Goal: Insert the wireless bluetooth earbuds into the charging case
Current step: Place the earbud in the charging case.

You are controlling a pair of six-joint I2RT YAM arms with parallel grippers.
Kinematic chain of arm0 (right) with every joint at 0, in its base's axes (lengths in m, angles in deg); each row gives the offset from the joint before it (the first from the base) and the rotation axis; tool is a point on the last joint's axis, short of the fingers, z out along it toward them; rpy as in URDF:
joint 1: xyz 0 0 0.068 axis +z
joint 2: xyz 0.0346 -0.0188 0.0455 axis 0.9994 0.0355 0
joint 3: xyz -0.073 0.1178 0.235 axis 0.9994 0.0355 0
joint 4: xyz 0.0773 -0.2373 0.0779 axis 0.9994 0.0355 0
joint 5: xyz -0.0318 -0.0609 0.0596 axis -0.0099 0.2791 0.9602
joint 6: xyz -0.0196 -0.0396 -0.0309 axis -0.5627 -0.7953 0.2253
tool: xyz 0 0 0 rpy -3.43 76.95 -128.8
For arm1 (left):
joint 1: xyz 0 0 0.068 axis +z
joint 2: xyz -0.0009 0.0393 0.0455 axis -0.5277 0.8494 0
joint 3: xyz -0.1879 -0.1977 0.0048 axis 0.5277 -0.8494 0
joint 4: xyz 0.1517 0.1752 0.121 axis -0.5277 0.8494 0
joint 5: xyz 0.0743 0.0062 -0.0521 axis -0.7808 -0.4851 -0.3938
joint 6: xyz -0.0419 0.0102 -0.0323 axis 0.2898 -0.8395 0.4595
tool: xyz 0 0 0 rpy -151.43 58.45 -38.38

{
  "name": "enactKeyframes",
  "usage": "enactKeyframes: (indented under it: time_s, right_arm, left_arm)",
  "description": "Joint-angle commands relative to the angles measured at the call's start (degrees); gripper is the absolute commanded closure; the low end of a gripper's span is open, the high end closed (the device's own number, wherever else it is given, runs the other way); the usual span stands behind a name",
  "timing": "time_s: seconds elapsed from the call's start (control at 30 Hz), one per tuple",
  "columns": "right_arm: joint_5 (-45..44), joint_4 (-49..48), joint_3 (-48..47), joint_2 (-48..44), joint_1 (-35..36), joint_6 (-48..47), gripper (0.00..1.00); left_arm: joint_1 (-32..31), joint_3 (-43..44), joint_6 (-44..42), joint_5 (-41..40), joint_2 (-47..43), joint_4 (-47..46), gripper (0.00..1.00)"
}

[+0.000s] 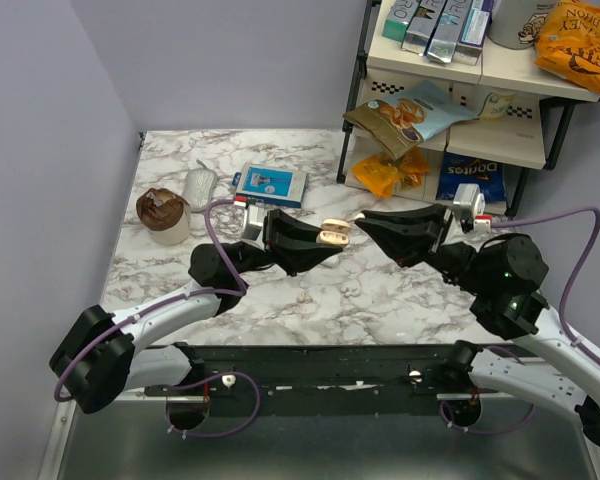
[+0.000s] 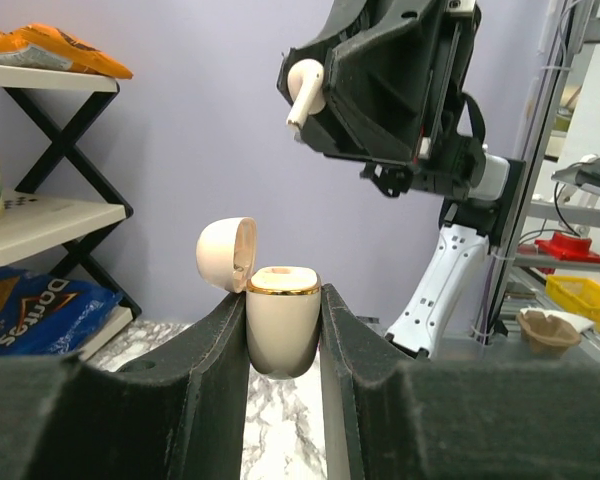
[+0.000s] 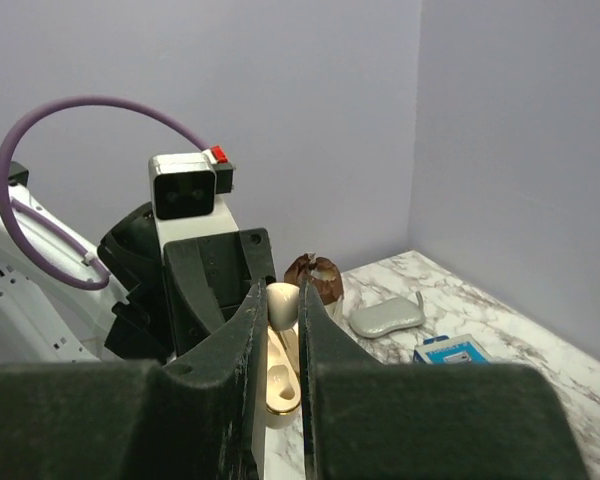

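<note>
My left gripper (image 1: 325, 240) is shut on the beige charging case (image 1: 332, 236) and holds it above the table. In the left wrist view the case (image 2: 283, 325) sits upright between the fingers with its gold rim up and its lid (image 2: 227, 254) open. My right gripper (image 1: 365, 220) is shut on a white earbud (image 2: 305, 90), just right of and above the case. In the right wrist view the earbud (image 3: 283, 304) is pinched at the fingertips, directly over the open case (image 3: 284, 378). Another tiny white piece (image 1: 302, 296) lies on the marble below.
A brown paper cup (image 1: 161, 213), a grey oval pouch (image 1: 199, 186) and a blue box (image 1: 270, 185) lie at the back left of the table (image 1: 380, 300). A shelf rack (image 1: 450, 110) with snack bags stands at the back right.
</note>
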Motion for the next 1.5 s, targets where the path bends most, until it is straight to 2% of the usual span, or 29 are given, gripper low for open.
enactKeyframes:
  time_s: [0.0,0.2,0.87,1.47]
  right_arm:
    - [0.88,11.79,-2.9,-1.63,0.24,-2.09,0.99]
    - [-0.53,10.13,2.46,-4.89,0.32,-2.8,0.99]
    - [2.73,10.21,2.12,-0.85,0.32,-0.6,0.99]
    - [4.22,11.8,2.38,-1.64,0.24,-0.25,0.99]
  left_arm:
    - [0.02,-1.13,-3.88,2.23,-1.96,-20.25,1.0]
    - [0.02,-1.13,-4.59,2.23,-1.96,-20.16,1.0]
    - [-0.07,-0.77,-4.86,3.11,-1.43,-18.93,1.0]
    - [0.02,-1.13,-4.94,2.05,-1.69,-19.46,1.0]
